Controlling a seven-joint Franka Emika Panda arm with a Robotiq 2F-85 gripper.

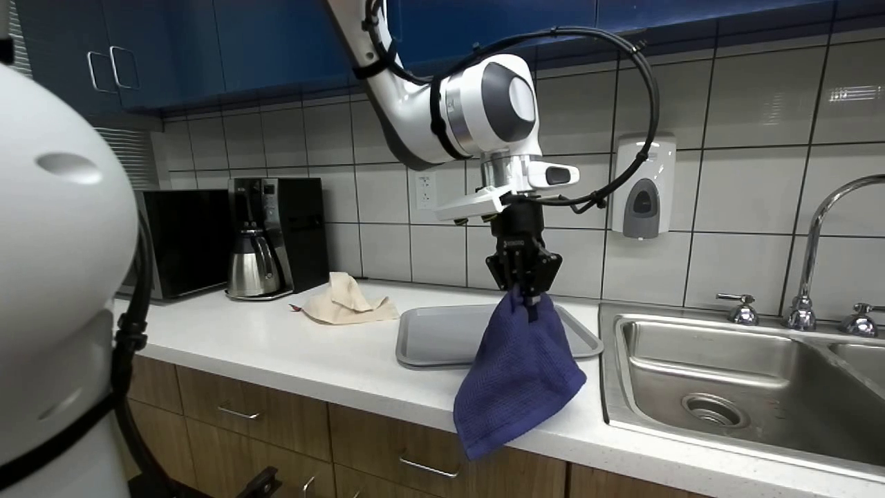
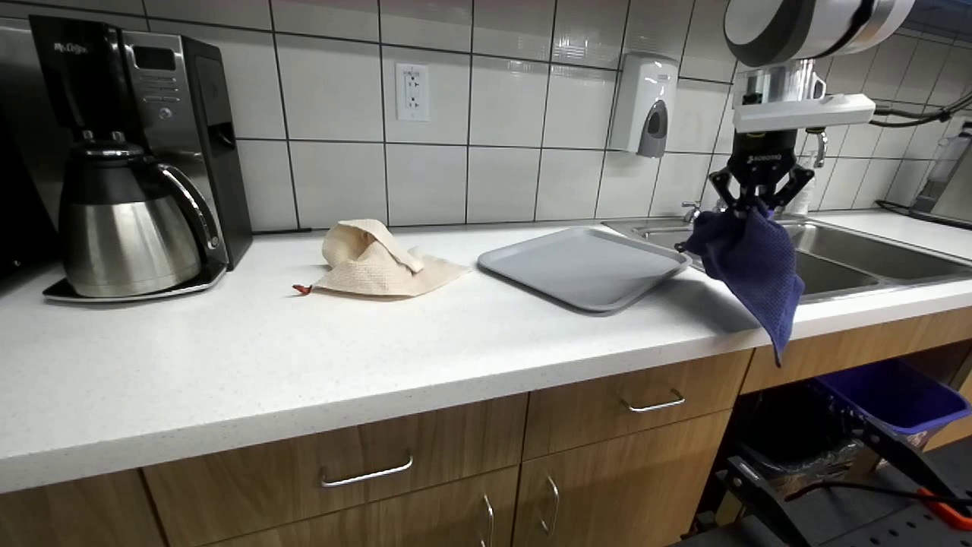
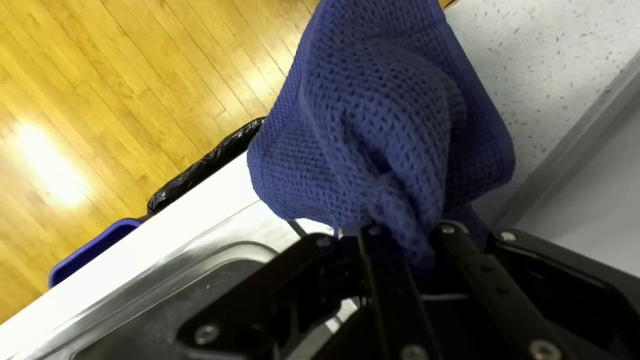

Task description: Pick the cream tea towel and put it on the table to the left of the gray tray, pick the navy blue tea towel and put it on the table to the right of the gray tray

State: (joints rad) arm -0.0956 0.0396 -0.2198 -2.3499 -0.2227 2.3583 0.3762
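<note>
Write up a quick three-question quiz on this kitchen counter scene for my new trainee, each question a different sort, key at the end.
1. Multiple choice. In both exterior views, where does the cream tea towel lie?
A: left of the gray tray
B: right of the gray tray
C: on top of the gray tray

2. True or false? The carafe stands in the sink.

3. Fill in the gap. The ______ tea towel hangs from the jaws.

Key
1. A. It lies on the white counter, left of the tray.
2. False. It stands on the base of the coffee maker.
3. Navy blue. The jaws are closed on the navy blue tea towel.
</note>
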